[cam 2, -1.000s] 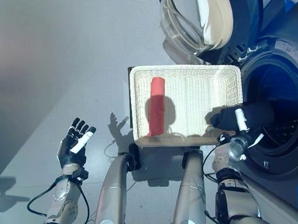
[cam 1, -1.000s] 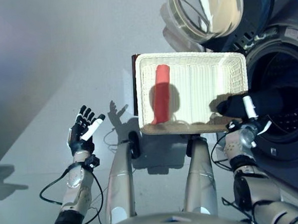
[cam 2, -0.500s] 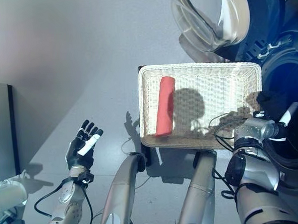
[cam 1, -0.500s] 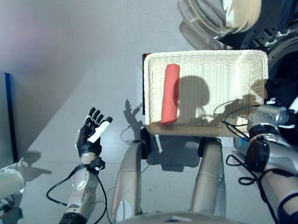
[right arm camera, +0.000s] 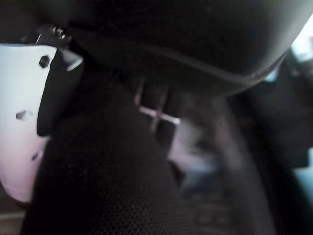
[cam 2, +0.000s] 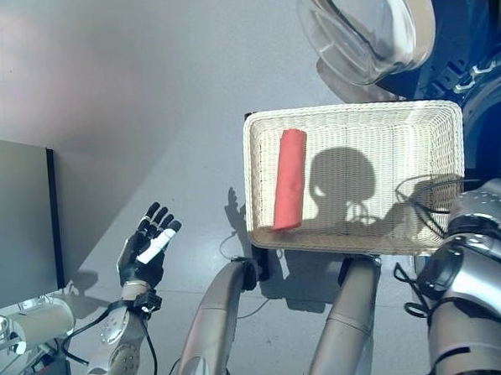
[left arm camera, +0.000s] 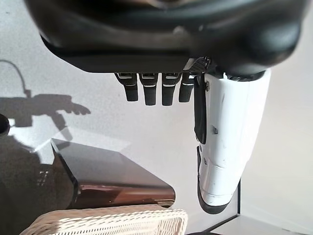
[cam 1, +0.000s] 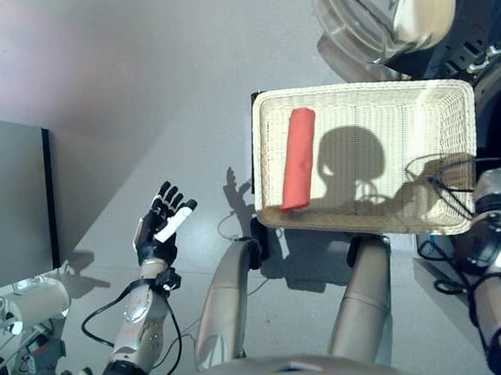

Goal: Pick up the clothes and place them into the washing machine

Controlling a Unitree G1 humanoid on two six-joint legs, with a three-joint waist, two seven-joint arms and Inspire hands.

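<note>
Here the red rolled cloth lies in the white wicker basket, near its left wall, long axis running front to back. It looks soft and light; taking it mid-roll seems best. The left hand hovers released; the right hand's fingers cannot be made out.

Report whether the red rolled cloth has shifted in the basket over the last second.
No. The red rolled cloth lies along the left side of the white basket, just as before; only the camera's view has shifted.
</note>
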